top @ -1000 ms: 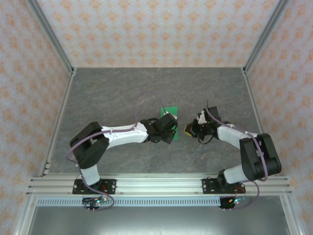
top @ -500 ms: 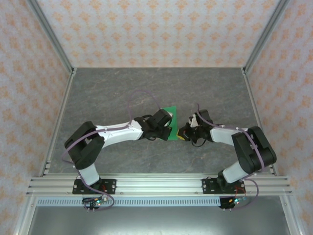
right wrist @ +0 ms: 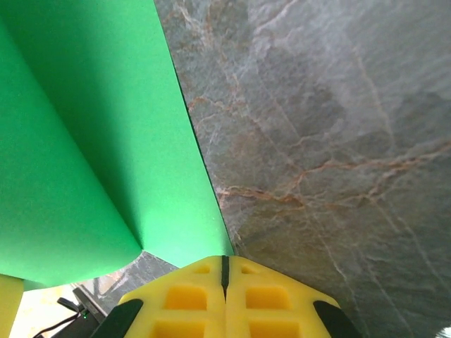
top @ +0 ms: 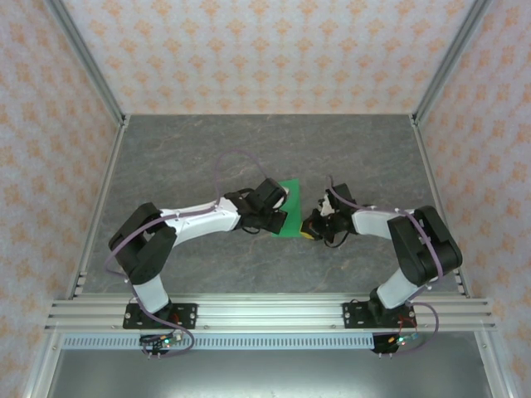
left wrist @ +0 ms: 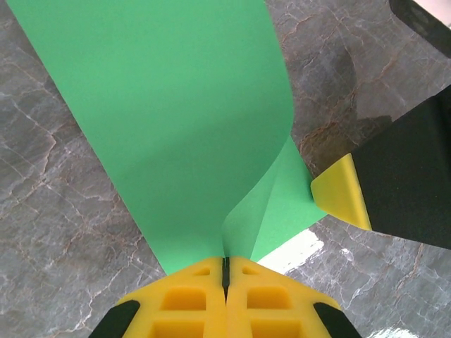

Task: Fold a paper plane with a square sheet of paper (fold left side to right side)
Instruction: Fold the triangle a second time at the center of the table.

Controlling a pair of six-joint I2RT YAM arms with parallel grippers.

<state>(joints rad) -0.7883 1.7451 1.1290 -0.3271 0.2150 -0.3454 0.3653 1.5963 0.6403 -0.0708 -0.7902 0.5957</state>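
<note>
Thin, bright green, plain and unmarked: the square sheet of paper (top: 291, 197), in the middle of the bench (top: 191, 149). Not lying flat. Bowed up in a soft curve, one layer rolled over a second, with no sharp crease at the bend. Pinched at its near edge by the left pincer (left wrist: 225, 273), ribbed yellow pads clenched on the green with only a thin seam between them. Close by a corner, the right pincer (right wrist: 225, 271), shut but not holding the sheet. In the left wrist view, its yellow tip and black body just beside the lower layer. Underneath, smooth grey stone-look bench with pale and rusty veins and a slight gloss. Around it, aluminium rails (top: 265, 308) and walls (top: 274, 50) papered in an orange pattern.
</note>
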